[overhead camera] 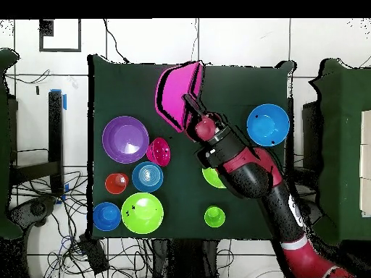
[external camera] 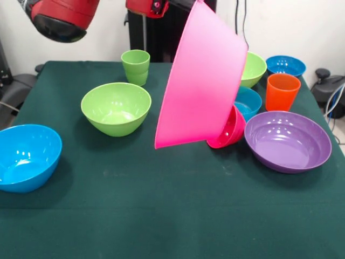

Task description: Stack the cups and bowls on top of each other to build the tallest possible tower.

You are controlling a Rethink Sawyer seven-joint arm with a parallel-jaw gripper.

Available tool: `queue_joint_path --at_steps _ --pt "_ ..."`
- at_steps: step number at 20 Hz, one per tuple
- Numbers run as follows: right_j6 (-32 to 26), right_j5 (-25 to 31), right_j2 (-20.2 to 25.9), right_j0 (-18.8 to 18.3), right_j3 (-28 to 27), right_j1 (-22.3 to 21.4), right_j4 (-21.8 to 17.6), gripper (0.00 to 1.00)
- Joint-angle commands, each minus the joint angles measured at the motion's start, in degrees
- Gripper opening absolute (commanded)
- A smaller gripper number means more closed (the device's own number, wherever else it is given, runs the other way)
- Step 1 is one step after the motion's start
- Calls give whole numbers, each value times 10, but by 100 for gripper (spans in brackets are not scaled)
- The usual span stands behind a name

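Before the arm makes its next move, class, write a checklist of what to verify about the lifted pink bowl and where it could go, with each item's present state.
1. Big pink bowl off the table: ok, held high and tilted steeply.
2. Grasp by the gripper secure: ok, the fingers hold the bowl by its rim.
3. Bowl clear of the small red-pink bowl: cannot tell; they overlap in front view.
4. Purple bowl empty and upright as a base: ok.
5. Near lime green bowl empty: ok.
6. Any stack started: not ok, none visible.
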Motion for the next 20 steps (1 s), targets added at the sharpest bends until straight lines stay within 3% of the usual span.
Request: queue_joint_path --at_steps 1,11,20 --pt "-231 87 -81 4 -80 72 9 0" --pt "-288 112 -93 -4 -103 115 23 0" --pt "-284 109 -106 -4 -108 114 28 0"
